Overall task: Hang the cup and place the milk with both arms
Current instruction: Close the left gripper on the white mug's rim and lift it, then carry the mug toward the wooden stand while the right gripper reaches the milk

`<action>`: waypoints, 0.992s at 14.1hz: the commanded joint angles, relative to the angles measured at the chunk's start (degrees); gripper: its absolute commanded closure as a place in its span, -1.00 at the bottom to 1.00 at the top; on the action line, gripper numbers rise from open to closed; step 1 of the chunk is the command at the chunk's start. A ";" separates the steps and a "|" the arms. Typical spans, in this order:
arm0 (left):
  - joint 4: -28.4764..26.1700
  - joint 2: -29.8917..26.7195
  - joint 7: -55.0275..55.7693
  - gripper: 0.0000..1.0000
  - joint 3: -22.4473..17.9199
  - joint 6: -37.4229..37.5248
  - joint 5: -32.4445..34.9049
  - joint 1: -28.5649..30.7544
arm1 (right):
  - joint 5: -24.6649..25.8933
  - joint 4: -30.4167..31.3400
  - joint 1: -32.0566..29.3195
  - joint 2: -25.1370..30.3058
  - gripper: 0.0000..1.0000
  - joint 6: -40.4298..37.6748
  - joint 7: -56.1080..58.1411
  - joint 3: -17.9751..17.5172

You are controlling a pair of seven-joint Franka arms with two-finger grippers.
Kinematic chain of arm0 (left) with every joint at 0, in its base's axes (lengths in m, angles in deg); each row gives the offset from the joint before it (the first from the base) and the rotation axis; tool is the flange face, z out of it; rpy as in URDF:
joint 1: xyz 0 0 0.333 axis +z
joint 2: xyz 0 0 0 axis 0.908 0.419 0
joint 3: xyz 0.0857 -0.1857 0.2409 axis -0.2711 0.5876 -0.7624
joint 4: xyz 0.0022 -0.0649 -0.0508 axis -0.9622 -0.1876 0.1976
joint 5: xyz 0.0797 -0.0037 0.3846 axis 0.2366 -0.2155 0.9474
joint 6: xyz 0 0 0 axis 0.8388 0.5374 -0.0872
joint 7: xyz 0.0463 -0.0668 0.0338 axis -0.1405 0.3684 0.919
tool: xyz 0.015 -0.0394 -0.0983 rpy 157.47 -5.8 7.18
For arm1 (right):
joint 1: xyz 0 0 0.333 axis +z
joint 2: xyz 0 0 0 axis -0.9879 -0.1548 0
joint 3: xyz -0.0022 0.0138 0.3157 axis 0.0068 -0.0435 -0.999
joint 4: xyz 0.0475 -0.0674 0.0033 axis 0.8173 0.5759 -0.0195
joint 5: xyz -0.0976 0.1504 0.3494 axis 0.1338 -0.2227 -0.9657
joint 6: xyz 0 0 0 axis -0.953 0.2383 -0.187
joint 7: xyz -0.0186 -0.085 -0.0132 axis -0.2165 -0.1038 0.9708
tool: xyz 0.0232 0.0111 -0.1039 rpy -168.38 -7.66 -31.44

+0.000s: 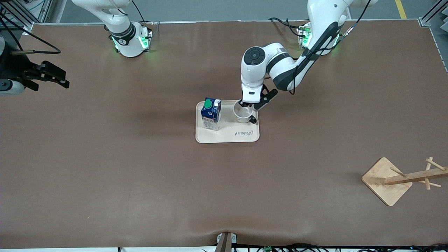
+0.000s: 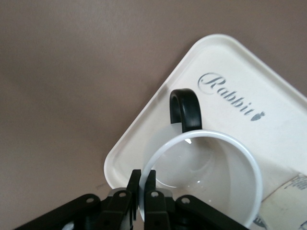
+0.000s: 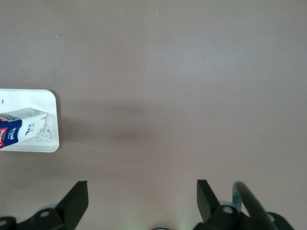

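Note:
The white cup with a black loop handle stands on the cream tray mid-table. The blue and white milk with a green cap stands beside it on the tray, toward the right arm's end. My left gripper is shut on the cup's rim; in the left wrist view its gripper pinches the rim of the cup, one finger inside and one outside, about a quarter way round from the handle. My right gripper hangs open and empty over bare table at the right arm's end; the right wrist view shows its gripper open, with the milk far off.
A wooden mug tree on a square base stands near the front camera at the left arm's end. The tray bears the word "Rabbit". Brown table lies all round the tray.

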 commanded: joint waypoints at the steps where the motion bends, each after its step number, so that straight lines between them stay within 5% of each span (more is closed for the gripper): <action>1: 3.17 -1.16 -1.74 1.00 0.31 5.48 1.67 -0.08 | -0.28 -0.97 1.59 -3.70 -1.00 -0.77 -0.11 -0.13; 9: 20.21 -5.29 -28.70 1.00 0.05 30.80 1.58 6.14 | -1.77 -0.88 6.24 -8.19 -1.00 -0.34 -0.11 -0.22; 14: 21.64 -11.52 -48.38 1.00 0.14 31.52 0.62 16.59 | -15.47 -0.88 4.75 -12.59 -1.00 -0.25 -0.19 0.22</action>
